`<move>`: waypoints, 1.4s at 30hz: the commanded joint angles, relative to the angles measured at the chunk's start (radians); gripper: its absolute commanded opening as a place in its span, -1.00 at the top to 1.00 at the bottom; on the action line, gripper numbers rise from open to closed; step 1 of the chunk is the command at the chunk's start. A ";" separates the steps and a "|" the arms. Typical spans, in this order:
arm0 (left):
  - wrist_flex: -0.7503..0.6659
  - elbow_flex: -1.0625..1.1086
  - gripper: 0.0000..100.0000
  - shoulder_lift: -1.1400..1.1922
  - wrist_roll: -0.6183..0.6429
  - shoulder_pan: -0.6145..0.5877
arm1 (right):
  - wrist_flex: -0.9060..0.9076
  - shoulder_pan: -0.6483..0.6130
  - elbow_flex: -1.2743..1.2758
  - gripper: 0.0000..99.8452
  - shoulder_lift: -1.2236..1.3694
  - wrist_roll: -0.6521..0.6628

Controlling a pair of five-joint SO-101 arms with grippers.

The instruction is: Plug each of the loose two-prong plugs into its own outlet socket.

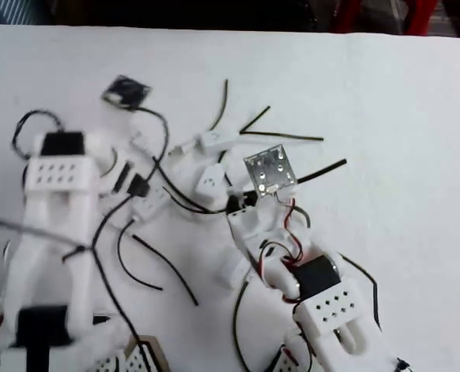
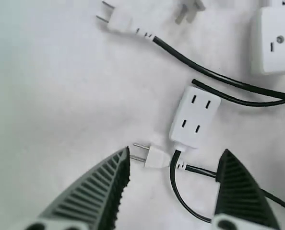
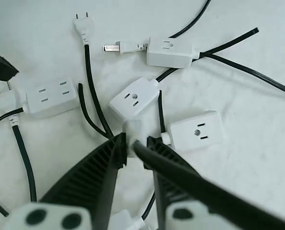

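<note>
Plugs are my worry, two of them. One loose plug [image 2: 153,156] lies flat on the tabletop [image 2: 46,86] between the tips of my left hand [image 2: 176,153], which is spread wide around it. Its prongs point away from the double socket [image 2: 195,117] just beside its cord end. If I close off-centre I could catch the thin prongs instead of the body, or nudge that socket askew. The tight loop of black cord [image 2: 173,184] may also tug the plug round as it lifts.

My right hand [image 3: 134,140] is drawn narrow, pinching what looks like a second plug [image 3: 132,128] at the edge of a single socket [image 3: 133,98]. Nothing pins that socket down, so I judge a push would slide it across the cloth rather than seat the prongs, and the crossing cords could drag its neighbours along.

The loose plug is small and white, with two bare metal prongs and a short ribbed collar where the cord begins
</note>
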 commanded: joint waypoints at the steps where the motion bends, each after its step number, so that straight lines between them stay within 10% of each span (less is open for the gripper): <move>1: -0.137 0.166 0.43 -0.236 0.115 -0.064 | -0.012 -0.036 -0.012 0.97 0.002 -0.003; 17: -0.319 0.479 0.53 -0.814 0.457 -0.067 | 0.084 -0.165 -0.255 0.97 0.150 0.005; 42: -0.373 0.588 0.53 -0.860 0.537 -0.228 | -0.128 -0.291 -0.796 0.97 1.072 0.247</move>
